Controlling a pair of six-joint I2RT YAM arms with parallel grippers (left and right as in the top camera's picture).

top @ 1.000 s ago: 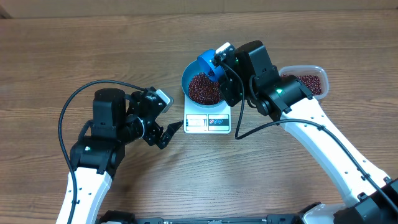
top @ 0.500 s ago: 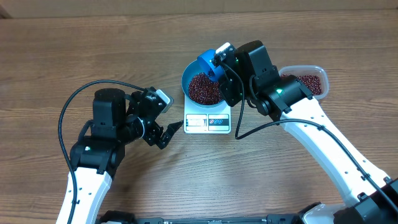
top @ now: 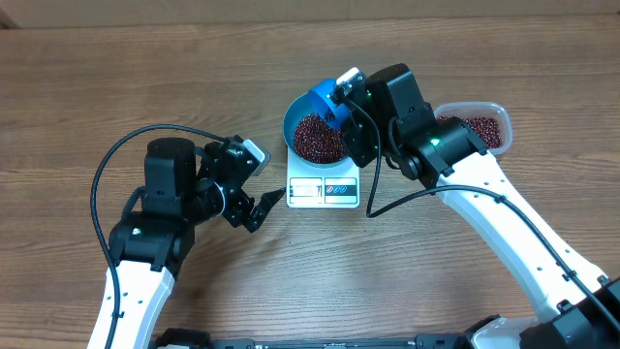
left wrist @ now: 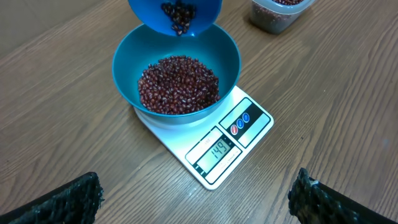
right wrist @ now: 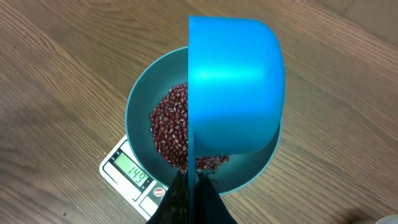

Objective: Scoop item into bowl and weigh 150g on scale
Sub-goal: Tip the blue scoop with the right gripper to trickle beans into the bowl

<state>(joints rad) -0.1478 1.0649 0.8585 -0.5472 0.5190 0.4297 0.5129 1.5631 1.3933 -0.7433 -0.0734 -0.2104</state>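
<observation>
At centre of the overhead frame: 1 scale (top: 323,191), flat, white, square, on the wooden table (top: 97,78). Its display panel faces the lower edge of the frame; in the left wrist view the panel reads 149.

On the scale, toward its upper edge: 1 bowl (top: 288,131), round, deep, teal-blue, upright. Contents: beans (top: 315,139), small, dark red-brown, in a loose heap covering the bowl's floor and rising partway up its wall.

Above the bowl, at its upper right rim: 1 scoop (top: 325,102), blue, tipped steeply so that its mouth faces down toward the heap. In the right wrist view its smooth rounded back fills the upper centre of the frame and hides part of the bowl. In the left wrist view a few beans cling inside its mouth, at the top edge of the frame.

Right gripper (right wrist: 193,193): fingers clamped together on the scoop's handle, seen at the bottom centre of the right wrist view, directly over the bowl's near rim.

Left gripper (top: 263,207): spread wide, holding nothing, high over the table just left of the scale's lower left corner, touching neither scale nor bowl. Its 2 dark fingertips sit in the bottom corners of the left wrist view.

At the right of the overhead frame, partly behind the right arm: 1 tub (top: 494,111), clear plastic, rounded, holding more of the same beans.
</observation>
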